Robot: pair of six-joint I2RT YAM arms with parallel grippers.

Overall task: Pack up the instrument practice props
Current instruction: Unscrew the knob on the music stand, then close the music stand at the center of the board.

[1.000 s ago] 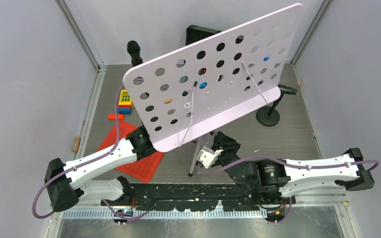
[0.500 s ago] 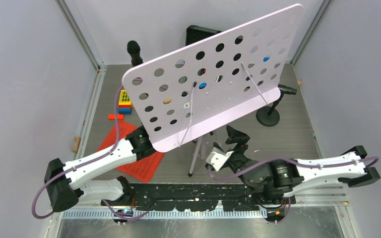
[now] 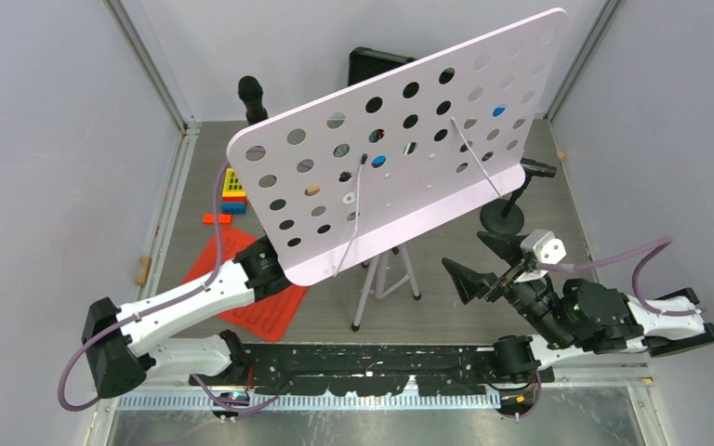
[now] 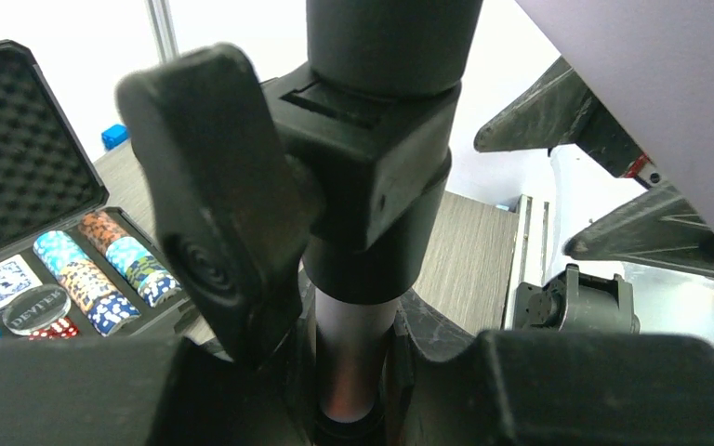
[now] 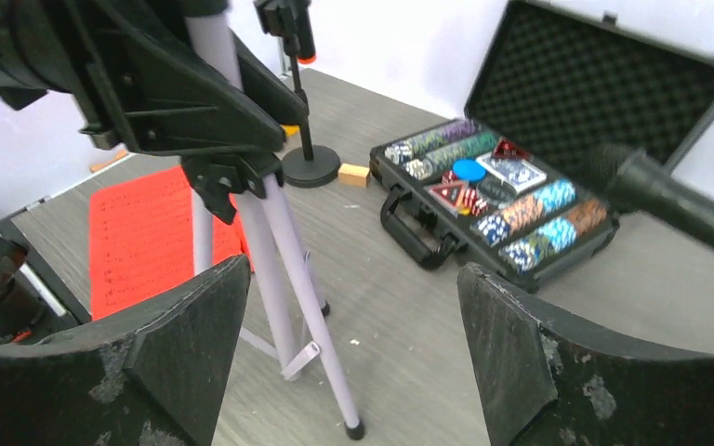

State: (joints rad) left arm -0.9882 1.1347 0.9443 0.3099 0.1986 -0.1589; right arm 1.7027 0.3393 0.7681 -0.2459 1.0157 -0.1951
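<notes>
Steadying a top-heavy stand — one arm on, one off.
Mid-table, the wide white perforated music rack (image 3: 400, 139) stands upright on its pale lilac-white tripod legs (image 3: 376, 279), stiff but likely tippy if pulled by its top; red sheet-music pages (image 3: 260, 302) lie flat left of the legs, thin and hard to pinch. Best hold looks low on the centre pole (image 4: 349, 334), where the left gripper (image 4: 353, 395) is clamped tight just under the black knob collar (image 4: 372, 177). The right gripper (image 3: 482, 262) hangs spread wide and empty just beside the legs — free to fold them.
</notes>
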